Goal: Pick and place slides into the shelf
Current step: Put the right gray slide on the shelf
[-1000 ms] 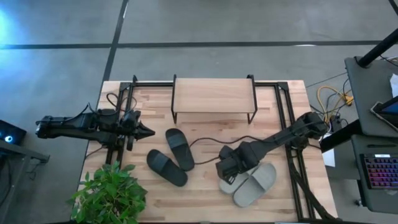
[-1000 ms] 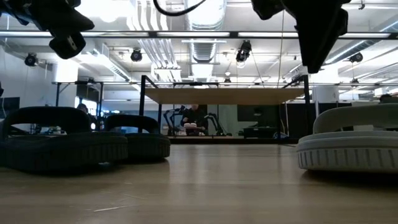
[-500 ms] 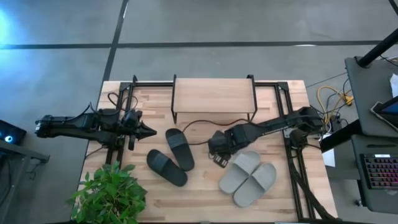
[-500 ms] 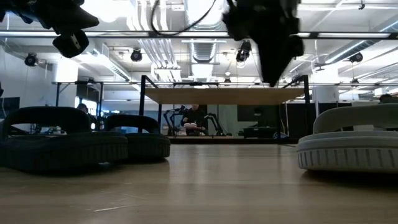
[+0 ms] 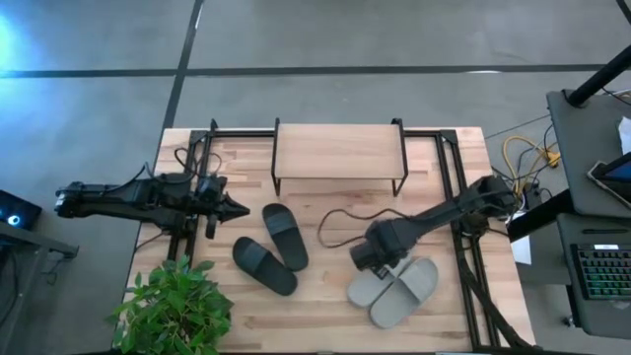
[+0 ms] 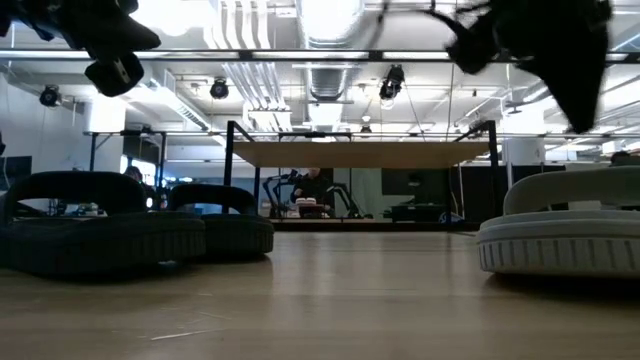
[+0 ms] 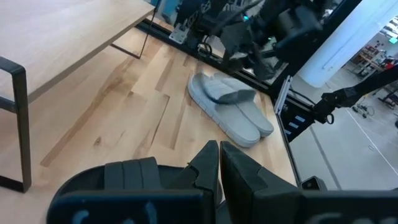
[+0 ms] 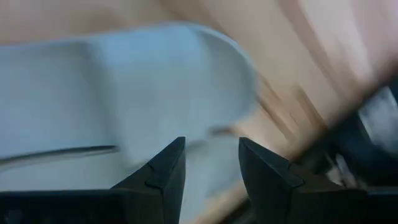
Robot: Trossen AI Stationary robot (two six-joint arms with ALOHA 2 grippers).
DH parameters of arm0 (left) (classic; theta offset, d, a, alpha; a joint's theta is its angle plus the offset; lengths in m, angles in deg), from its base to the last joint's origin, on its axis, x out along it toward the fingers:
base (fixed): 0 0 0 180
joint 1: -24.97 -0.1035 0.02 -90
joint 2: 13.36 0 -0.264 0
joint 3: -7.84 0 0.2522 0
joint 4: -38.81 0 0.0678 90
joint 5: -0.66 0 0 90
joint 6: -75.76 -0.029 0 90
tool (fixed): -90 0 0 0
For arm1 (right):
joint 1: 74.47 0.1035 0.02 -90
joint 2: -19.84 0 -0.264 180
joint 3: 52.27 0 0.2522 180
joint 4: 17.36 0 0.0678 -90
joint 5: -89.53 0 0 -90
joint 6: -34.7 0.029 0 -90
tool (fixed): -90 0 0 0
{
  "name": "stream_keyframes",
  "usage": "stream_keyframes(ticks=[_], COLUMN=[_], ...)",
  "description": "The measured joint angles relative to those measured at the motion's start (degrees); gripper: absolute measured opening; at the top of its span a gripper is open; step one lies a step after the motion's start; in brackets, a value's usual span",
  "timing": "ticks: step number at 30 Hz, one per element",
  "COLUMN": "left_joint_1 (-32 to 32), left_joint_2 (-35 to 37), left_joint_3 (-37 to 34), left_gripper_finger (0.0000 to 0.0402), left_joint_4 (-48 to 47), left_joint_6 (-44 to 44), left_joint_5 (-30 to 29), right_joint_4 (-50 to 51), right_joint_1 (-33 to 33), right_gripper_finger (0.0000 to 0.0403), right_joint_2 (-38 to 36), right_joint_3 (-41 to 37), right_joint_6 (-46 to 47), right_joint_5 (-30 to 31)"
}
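Two grey slides point(image 5: 399, 286) lie side by side, soles down, near the table's right front. Two black slides point(image 5: 285, 235) point(image 5: 264, 265) lie left of centre. The shelf point(image 5: 338, 153) stands on its black legs at the far edge. My right gripper point(image 5: 370, 258) hangs open over the grey slides' left end, pointing steeply down. The wrist view shows a grey slide point(image 8: 124, 93) blurred beneath the open fingers point(image 8: 211, 165). In the low view the gripper point(image 6: 565, 70) is well above the slide point(image 6: 565, 230). My left gripper point(image 5: 237, 208) waits shut at the left, above the table.
A potted plant point(image 5: 177, 306) stands at the near left corner. A black cable point(image 5: 340, 212) loops over the table between the shelf and the slides. Black rails point(image 5: 458, 187) run along both sides. Bare wood lies between the two pairs of slides.
My right gripper swung from the grey slides toward the black slides and the far edge. It then came back toward the right and now hangs over the grey slides' left end, tipped more steeply down. The slides have not moved.
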State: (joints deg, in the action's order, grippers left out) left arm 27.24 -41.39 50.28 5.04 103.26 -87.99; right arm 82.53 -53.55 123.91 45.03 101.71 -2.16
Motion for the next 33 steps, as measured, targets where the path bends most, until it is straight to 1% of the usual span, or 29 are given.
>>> stream_keyframes(ticks=[2,6,12,15,18,21,23,28,33], left_joint_1=[0.0,0.0,0.0,0.0,0.0,0.0,0.0,0.0,0.0], left_joint_2=[-0.7,-2.3,-3.9,-4.2,-4.2,-4.2,-4.3,-5.4,-6.9], left_joint_3=[0.0,0.0,0.0,-0.1,-0.1,-0.1,-0.1,-0.1,-0.1], left_gripper_finger=[0.0002,0.0002,0.0002,0.0002,0.0002,0.0002,0.0002,0.0002,0.0002], left_joint_4=[0.0,0.0,0.0,0.0,0.0,-0.1,-0.1,-0.2,-0.3], left_joint_6=[-1.1,-1.3,-1.0,-1.1,-1.3,-1.4,-1.4,-1.4,-3.0], left_joint_5=[0.0,0.0,0.4,1.2,1.4,1.4,1.4,1.4,1.5], right_joint_4=[0.2,0.1,0.1,0.0,-0.8,-4.6,-8.4,-13.5,-20.7], right_joint_1=[1.2,4.8,9.9,13.2,16.4,19.4,21.3,24.3,26.8], right_gripper_finger=[0.014,0.0149,0.0157,0.0156,0.0155,0.0156,0.0157,0.0152,0.0147], right_joint_2=[0.0,0.0,0.0,0.0,0.0,0.0,0.0,0.9,3.0], right_joint_3=[-1.1,-1.3,-1.3,-1.4,-1.4,-1.4,-1.4,-1.4,0.7], right_joint_6=[3.7,4.3,8.6,13.0,18.2,22.3,25.2,35.3,35.6], right_joint_5=[-0.7,-0.6,2.4,2.7,1.7,-0.1,-0.3,-1.5,-3.2])
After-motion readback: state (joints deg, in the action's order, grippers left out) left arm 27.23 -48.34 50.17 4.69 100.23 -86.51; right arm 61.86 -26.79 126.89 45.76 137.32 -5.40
